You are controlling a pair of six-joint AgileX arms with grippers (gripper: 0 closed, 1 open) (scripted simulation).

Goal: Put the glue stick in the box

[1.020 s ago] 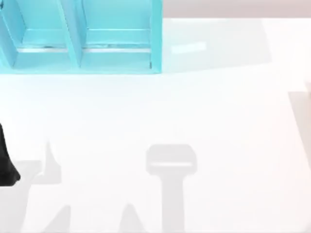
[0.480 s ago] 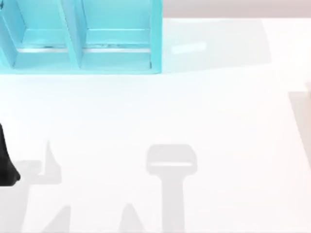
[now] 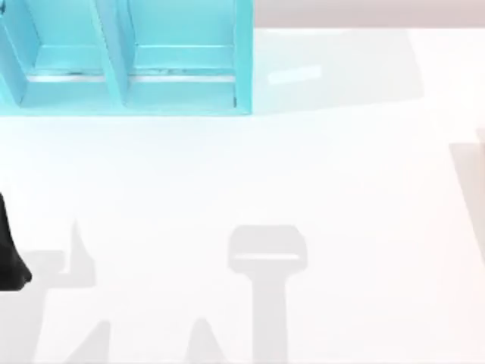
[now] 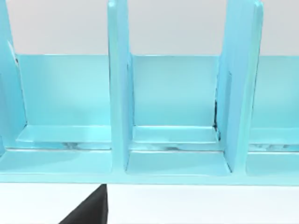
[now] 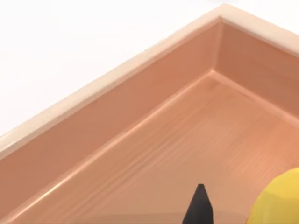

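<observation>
The white table (image 3: pixel 303 174) is seen from above, with one teal rack (image 3: pixel 129 61) of open compartments at its far left corner. One wooden box (image 5: pixel 154 154) is looked into by the right wrist camera, and one glue stick (image 5: pixel 280 200) shows there, its yellow body low over the box floor beside a dark fingertip (image 5: pixel 198 205) of the right pincer. Whether it is pinched cannot be told. Light, stiff and slick plastic is judged; the body is best gripped at mid-length. The left arm (image 3: pixel 9 250) is parked at the table's left edge, its pincer's state unreadable.

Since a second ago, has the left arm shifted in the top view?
No. The black left arm sits at the same spot on the table's left edge, equally far below the teal compartment shelf.
</observation>
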